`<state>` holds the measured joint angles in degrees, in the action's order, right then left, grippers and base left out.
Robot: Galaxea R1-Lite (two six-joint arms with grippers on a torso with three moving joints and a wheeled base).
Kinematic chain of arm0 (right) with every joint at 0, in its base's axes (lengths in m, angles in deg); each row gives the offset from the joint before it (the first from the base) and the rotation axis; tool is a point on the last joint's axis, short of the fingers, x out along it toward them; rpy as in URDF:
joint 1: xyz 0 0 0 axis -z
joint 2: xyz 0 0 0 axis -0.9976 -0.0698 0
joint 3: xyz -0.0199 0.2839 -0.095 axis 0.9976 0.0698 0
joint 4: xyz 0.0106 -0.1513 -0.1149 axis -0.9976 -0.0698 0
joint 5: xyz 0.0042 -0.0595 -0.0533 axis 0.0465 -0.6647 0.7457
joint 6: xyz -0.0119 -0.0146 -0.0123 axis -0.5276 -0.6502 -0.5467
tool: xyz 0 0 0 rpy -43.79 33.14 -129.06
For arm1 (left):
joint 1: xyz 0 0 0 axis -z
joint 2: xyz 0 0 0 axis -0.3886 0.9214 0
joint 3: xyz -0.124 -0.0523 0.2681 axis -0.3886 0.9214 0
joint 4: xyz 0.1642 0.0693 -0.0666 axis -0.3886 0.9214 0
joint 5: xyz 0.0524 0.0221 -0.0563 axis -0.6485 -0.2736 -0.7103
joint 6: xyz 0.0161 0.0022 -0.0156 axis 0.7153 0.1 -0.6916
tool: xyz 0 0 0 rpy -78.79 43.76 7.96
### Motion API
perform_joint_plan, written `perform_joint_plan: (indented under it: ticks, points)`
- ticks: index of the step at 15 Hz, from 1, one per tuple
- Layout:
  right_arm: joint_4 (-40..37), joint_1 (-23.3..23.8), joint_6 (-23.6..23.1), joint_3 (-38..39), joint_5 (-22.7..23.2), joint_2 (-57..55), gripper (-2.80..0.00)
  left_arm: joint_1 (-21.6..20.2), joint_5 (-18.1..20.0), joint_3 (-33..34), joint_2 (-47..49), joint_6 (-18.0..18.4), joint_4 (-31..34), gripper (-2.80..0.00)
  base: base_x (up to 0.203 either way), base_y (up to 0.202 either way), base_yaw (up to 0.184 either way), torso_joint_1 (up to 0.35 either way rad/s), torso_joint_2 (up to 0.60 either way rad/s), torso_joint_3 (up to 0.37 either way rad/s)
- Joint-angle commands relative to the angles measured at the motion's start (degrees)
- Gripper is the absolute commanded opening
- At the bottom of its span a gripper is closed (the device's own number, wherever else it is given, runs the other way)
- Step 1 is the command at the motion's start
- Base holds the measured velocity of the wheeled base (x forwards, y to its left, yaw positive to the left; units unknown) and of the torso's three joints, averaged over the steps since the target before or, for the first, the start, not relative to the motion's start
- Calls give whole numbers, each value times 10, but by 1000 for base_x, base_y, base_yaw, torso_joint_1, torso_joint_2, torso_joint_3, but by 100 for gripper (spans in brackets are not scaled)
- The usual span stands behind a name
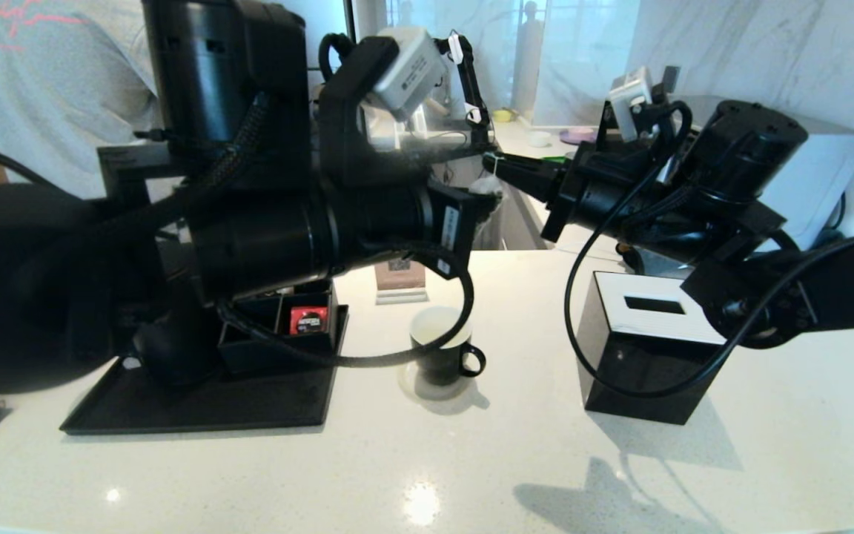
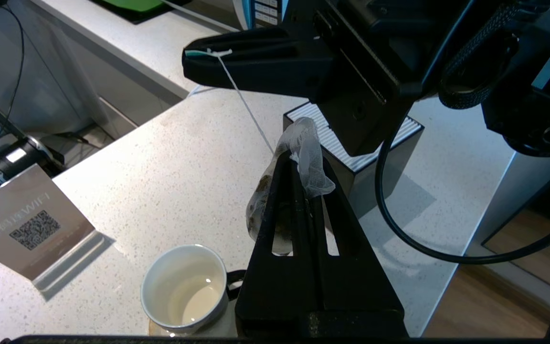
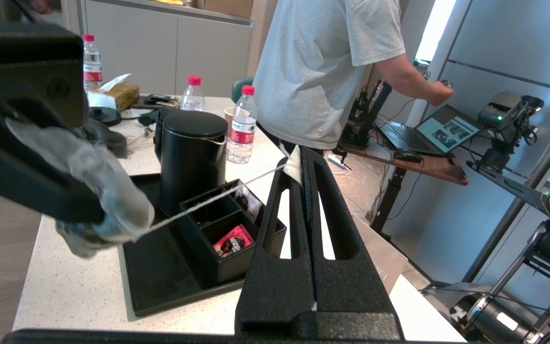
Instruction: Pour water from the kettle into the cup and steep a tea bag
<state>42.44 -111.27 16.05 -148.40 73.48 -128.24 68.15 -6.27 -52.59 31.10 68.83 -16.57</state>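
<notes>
head view: the left pincer (image 1: pixel 488 194) and right pincer (image 1: pixel 497 165) are meeting above the cup (image 1: pixel 439 348), which is standing on the bench (image 1: pixel 471 460); the left arm is hiding the kettle here.

left wrist view: the left pincer (image 2: pixel 299 165) is clamping the mesh tea bag (image 2: pixel 303 157), probably to steady it over the cup (image 2: pixel 184 286); the water level is hard to make out.

right wrist view: the right pincer (image 3: pixel 301 162) is closed on the tag end of the string (image 3: pixel 208 203). the kettle (image 3: pixel 191 157) is standing on the black tray (image 3: pixel 160 277).
</notes>
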Motion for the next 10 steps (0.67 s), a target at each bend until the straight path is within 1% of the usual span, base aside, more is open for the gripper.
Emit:
perform_joint_plan:
  ticks: [1, 3, 4, 10]
  points:
    - [4, 0, 0, 1, 2, 3, -280, -1, 0, 12, -3, 0, -1, -280, 0, 0, 0, 0, 0, 0]
    - [5, 0, -1, 1, 2, 3, -280, -1, 0, 20, -6, 0, -1, -280, 0, 0, 0, 0, 0, 0]
    - [5, 0, -1, 0, 2, 4, -280, 0, 0, 20, -6, 0, -1, 0, 0, 0, 0, 0, 0, 0]
    - [5, 0, -1, 4, 2, 4, -280, -1, 0, 25, -6, 0, -1, 0, 0, 0, 0, 0, 0, 0]
